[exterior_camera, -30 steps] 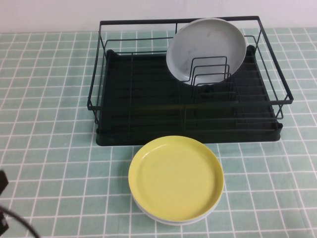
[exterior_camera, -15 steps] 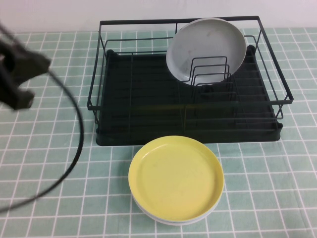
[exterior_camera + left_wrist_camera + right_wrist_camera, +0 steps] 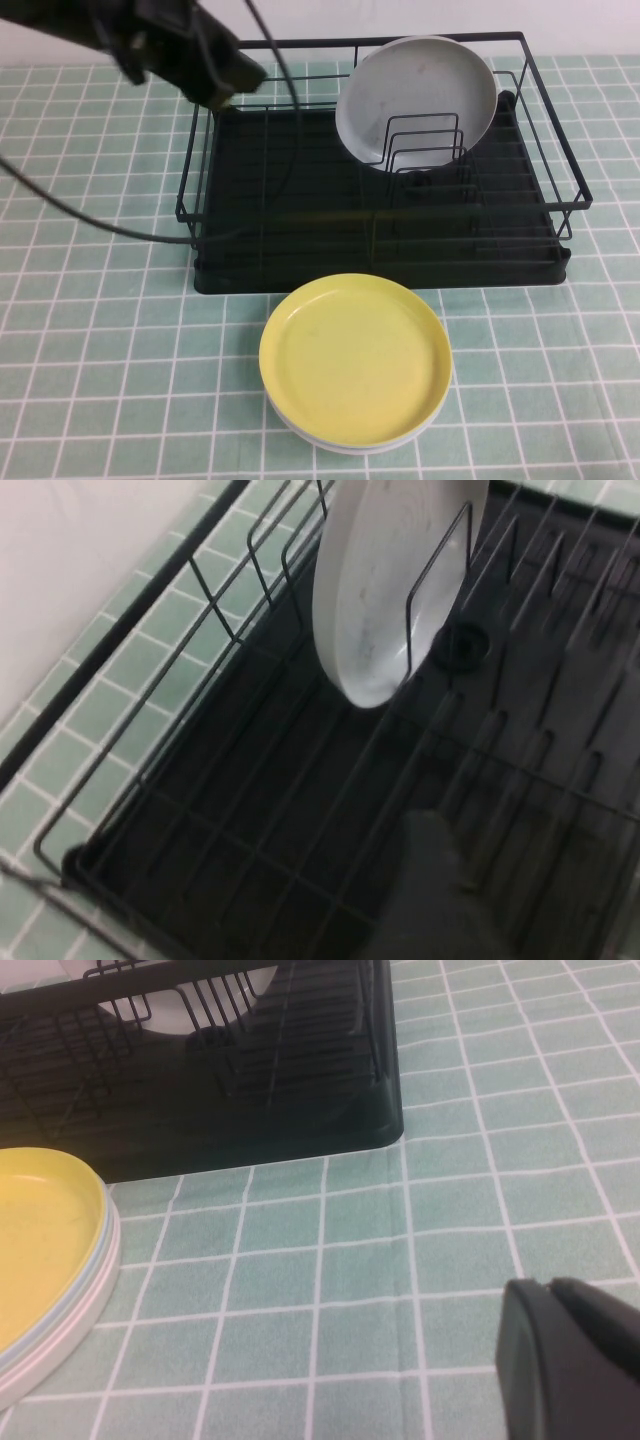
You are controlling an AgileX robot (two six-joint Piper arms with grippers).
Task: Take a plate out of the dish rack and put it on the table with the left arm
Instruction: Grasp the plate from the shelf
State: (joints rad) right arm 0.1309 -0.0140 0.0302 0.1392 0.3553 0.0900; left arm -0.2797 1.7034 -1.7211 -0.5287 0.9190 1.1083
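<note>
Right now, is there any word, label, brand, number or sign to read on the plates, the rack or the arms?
None can be read.
The plate, dish rack and yellow plate are plain.
The left gripper, above the rack's far left corner, and the right gripper, low over the table, show no markings.

Lighting even and bright, shadows soft. Left arm (image 3: 170, 45) motion-blurred above the dish rack (image 3: 380, 230). Left gripper (image 3: 425, 900) blurred, out of focus; right gripper (image 3: 575, 1360) likewise soft.
</note>
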